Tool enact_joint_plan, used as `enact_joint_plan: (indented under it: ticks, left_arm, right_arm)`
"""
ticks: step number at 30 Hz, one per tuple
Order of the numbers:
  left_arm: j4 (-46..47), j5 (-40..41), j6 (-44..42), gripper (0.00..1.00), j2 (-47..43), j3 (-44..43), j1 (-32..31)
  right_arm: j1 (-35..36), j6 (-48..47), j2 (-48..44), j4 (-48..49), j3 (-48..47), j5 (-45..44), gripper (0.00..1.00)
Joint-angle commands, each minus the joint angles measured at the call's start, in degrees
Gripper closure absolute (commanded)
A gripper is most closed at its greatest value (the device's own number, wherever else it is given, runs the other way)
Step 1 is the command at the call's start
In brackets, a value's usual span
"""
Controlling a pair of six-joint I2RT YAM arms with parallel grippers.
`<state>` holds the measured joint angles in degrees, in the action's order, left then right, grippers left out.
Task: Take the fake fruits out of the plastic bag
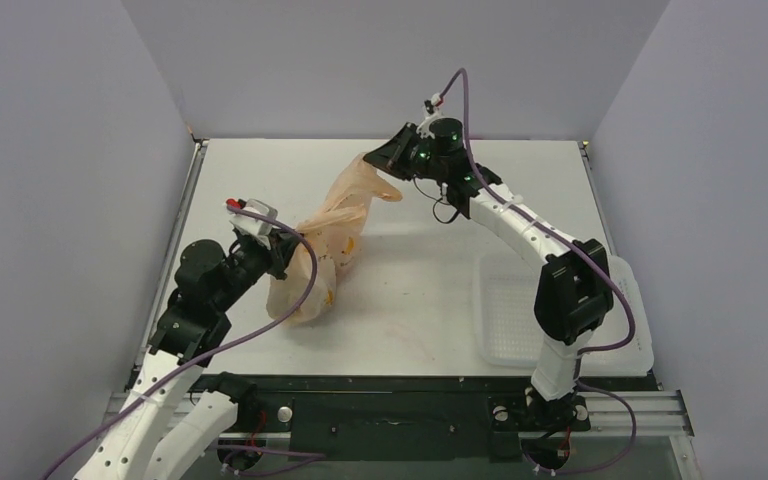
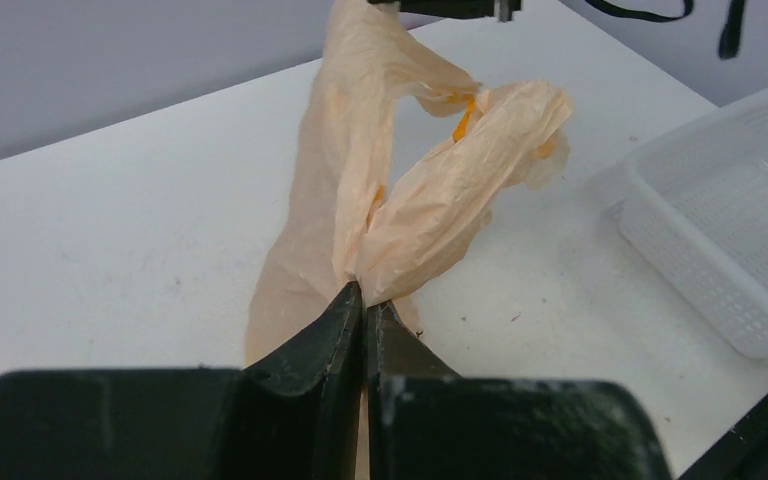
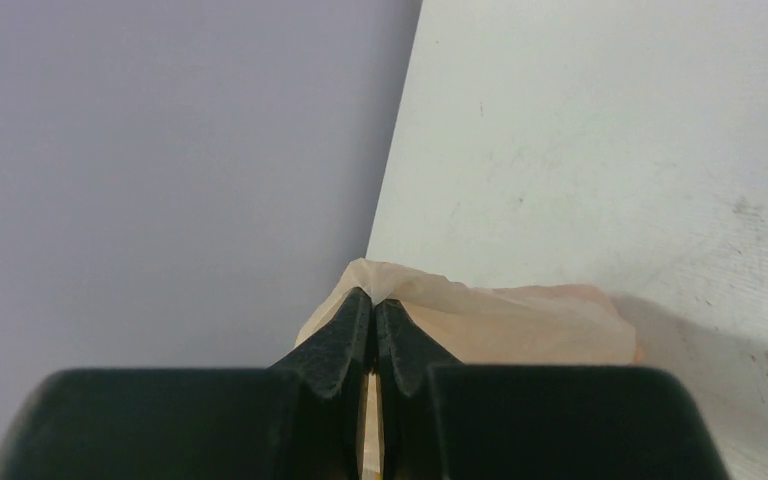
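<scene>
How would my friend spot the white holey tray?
Look at the white table, then its near right corner. A shallow white plastic tray sits there, its sides and floor full of tiny holes. The crinkly peach bag to its left is soft and see-through instead.

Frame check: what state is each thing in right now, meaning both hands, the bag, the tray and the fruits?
left hand: shut on a fold of the plastic bag.
right hand: shut on the bag's upper end, lifted.
plastic bag: crumpled, strung between both hands, lower end seems to rest on the table.
white tray: upright on the table, nothing in its visible part.
fake fruits: none visible outside the bag.
</scene>
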<state>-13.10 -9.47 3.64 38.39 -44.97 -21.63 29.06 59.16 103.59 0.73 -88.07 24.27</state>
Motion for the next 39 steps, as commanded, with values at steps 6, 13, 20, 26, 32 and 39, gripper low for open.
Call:
enact_joint_plan:
  ticks: [6,13,20,26,32,39]
  left_arm:
    - [6.3,-20.2,-0.3,1.0,6.2,-0.9,0.4]
    - [5.2,-23.9,0.1,1.0,11.0,-2.1,0.3]
    - [5.3,-24.9,0.5,1.0,12.1,-2.2,0.1]
    - [5.3,-24.7,0.6,1.0,12.2,-2.1,-0.1]
    - [4.6,-25.0,0.0,1.0,12.2,-2.2,-0.5]
    - [3.1,-23.5,-1.1,1.0,12.8,-2.5,-1.2]
  right_arm:
    - [3.8,-9.6,3.9,-10.8,-13.7,1.3,0.83]
    - [1.9,-22.5,-6.2,-21.5,-3.9,-5.6,0.38]
    - [-0.7,-28.3,-21.2,-22.8,10.6,-7.8,0.29]
    - [4.1,-31.3,-32.8,-11.0,26.1,1.4,0.25]
    - [14.2,-39.6,-33.4,-13.2,25.0,-5.7,0.24]
    - [18.4,-39.4,-31.8,-9.8,24.6,-7.1,0.27]
